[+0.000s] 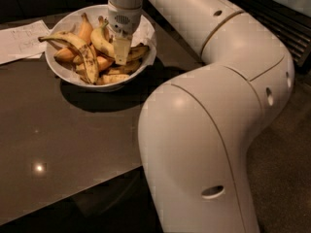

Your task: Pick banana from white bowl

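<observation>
The white bowl [63, 74] stands at the table's far left and holds several bananas. The banana [100, 41], thick and yellow with a greenish stem, lies near the bowl's middle. A slimmer, brown-streaked banana [77, 47] arches across the left side, with short orange ones beneath it. My gripper [121, 50] reaches straight down from above into the bowl, closed around the thick banana. Crinkled white paper [144, 32] shows at the bowl's right rim.
A white sheet of paper [19, 41] lies on the dark glossy table [73, 130] left of the bowl. My arm's large white body [204, 130] fills the right foreground. The table's front edge runs along the bottom left. A dark slatted surface [282, 18] is at far right.
</observation>
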You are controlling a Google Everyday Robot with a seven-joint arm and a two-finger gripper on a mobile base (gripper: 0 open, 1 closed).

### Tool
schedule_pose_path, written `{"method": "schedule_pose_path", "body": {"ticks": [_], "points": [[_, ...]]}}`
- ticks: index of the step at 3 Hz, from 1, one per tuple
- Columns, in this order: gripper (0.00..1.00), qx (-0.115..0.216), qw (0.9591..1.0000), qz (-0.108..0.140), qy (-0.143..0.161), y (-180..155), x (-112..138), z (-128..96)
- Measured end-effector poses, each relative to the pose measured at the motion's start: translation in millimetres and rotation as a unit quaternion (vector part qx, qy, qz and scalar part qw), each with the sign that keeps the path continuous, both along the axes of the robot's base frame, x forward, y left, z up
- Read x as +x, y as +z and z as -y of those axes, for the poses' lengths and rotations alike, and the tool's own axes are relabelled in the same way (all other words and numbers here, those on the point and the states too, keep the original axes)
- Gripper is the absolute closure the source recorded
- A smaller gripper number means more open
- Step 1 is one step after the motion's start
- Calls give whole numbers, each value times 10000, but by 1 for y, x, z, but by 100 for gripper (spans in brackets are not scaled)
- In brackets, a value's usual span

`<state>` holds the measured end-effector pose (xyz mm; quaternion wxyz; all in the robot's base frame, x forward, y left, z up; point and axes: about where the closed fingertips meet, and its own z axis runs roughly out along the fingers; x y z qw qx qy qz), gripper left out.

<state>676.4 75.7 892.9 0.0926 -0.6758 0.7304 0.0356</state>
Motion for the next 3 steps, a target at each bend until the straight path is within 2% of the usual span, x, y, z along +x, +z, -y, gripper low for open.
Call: {"method": "schedule_pose_path", "body": {"ticks": [1, 2, 3], "points": [[100, 114, 9992, 372, 35, 19, -9, 1], [100, 275, 9962, 821, 128, 50, -35, 8], [100, 412, 9918, 1198, 183, 77, -68, 25]]}}
